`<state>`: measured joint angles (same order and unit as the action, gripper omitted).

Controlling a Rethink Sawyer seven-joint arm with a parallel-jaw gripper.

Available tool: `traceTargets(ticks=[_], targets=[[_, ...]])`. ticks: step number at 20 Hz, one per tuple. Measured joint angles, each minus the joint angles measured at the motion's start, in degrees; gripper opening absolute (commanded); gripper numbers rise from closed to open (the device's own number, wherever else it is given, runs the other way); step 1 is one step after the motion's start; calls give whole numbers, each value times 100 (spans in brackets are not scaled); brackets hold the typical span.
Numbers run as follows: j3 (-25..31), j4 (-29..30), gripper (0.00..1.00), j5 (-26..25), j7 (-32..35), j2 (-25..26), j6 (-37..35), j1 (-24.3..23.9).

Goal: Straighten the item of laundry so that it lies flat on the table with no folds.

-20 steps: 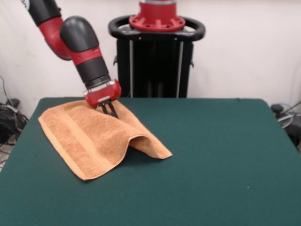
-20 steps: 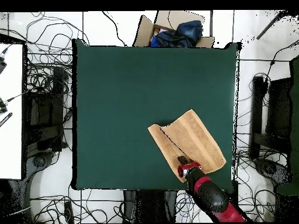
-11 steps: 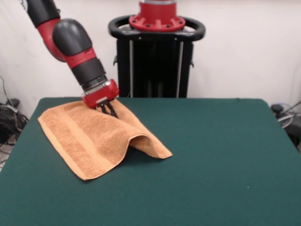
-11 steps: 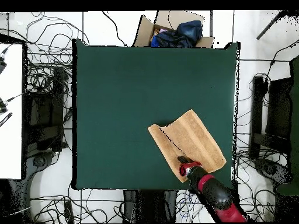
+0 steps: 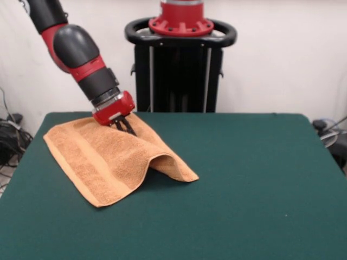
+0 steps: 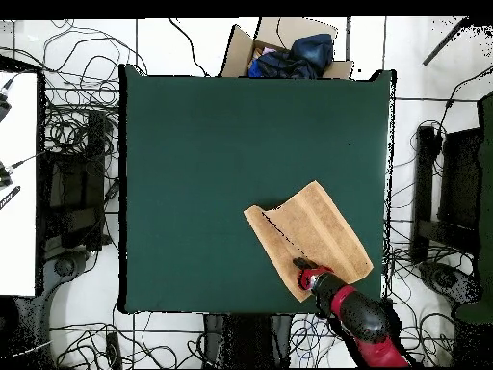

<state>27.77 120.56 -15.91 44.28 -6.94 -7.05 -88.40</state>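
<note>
Reaching down at the towel's (image 5: 111, 160) far edge, your gripper (image 5: 126, 127) has its dark tips right at the cloth — whether they are pinching a layer or just resting on it, you cannot tell from either view. The towel lies near one corner of the table (image 5: 255, 184), close to the robot's side, and it is not flat: one side is doubled over, with a raised hump and a loose flap corner pointing toward the table's middle. You look to be in the grasp step, at the fold's edge. Next, if the hold is good, you need a lift and a drag away from the fold — keep it low, so the flap unrolls rather than bunching.
</note>
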Motion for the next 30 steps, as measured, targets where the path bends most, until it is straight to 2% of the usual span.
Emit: traceTargets(ticks=[30], targets=[[27, -7, 0, 1, 0, 83, -82, -98]])
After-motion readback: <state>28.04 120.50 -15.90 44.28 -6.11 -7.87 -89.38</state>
